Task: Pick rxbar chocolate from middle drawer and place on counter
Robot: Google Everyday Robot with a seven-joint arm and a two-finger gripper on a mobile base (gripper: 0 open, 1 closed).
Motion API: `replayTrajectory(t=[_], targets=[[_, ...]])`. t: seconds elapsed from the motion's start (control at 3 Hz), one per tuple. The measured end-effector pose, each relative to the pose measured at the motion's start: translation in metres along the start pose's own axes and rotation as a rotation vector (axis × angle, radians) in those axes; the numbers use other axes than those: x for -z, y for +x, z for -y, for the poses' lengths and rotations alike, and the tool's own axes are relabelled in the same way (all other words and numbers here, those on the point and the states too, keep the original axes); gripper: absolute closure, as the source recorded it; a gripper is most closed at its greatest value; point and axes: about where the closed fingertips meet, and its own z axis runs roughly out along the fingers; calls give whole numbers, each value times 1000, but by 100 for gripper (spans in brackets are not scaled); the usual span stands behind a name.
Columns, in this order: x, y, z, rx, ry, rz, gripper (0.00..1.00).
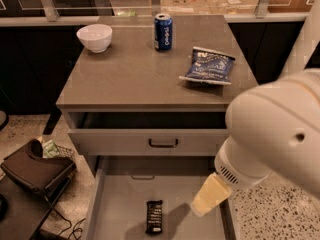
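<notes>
The rxbar chocolate (154, 217), a small black bar with white lettering, lies flat on the pale-grey floor of the open middle drawer (120, 199), near its front centre. The counter (130, 74) is the grey-brown top slab of the cabinet. My gripper (207, 198) shows as a cream tapered piece at the end of the big white arm. It hangs over the right side of the drawer, to the right of the bar and above it, not touching it. It casts a shadow beside the bar.
On the counter stand a white bowl (94, 36) at the back left, a blue can (163, 32) at the back middle and a blue snack bag (208, 66) at the right. The top drawer (150, 141) is slightly open. A dark bag (35, 170) lies on the floor at the left.
</notes>
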Motion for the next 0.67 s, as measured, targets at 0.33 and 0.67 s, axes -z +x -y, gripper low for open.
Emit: replayTrajectory(t=[0.33, 0.67], targets=[[-26, -5, -8, -153, 11, 40, 0], [-26, -7, -8, -231, 8, 47, 0]])
